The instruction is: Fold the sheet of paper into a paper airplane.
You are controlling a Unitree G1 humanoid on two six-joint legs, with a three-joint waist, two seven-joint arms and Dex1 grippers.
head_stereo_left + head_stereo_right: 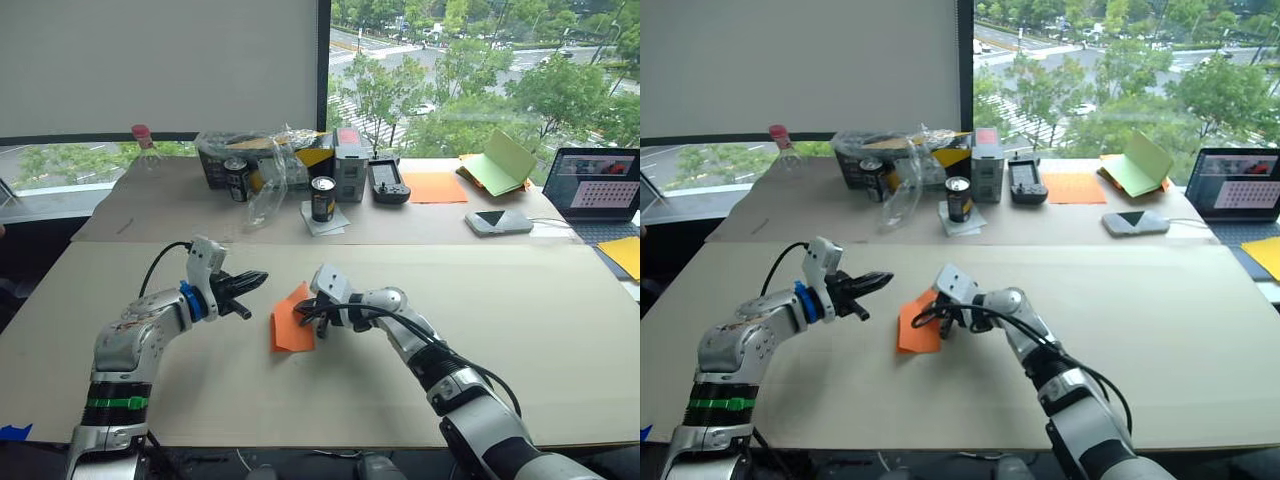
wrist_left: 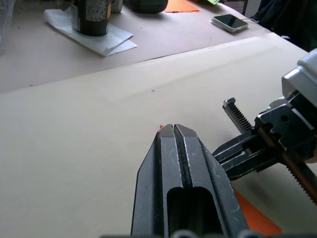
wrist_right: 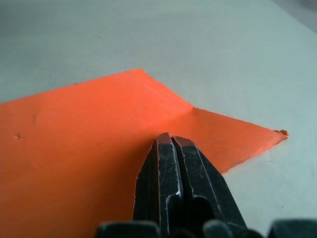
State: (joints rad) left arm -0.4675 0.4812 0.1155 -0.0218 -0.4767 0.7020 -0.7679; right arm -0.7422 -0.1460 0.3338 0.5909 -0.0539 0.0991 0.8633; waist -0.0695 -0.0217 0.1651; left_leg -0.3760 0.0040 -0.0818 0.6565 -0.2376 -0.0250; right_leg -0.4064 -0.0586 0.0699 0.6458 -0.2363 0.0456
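Right wrist view, entry: my right claw [image 3: 171, 141], closed with nothing between its fingers, presses on the sheet of paper [image 3: 89, 148], which shows a raised crease and one pointed corner. Head views add what this lacks: the paper lies on the counter [image 1: 500, 340] under that claw, and the left claw [image 1: 240, 290] hovers just beside it, also closed and empty. Risk, as I judge it: pressing one-sided could skid or crumple the thin paper.

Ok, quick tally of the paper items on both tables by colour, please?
Bright orange, folded sheet of paper by the right gripper: 1
Paler orange flat sheet: 1
Light green booklet: 1
Yellow sheet at the right edge: 1
White paper under can: 1
Total: 5
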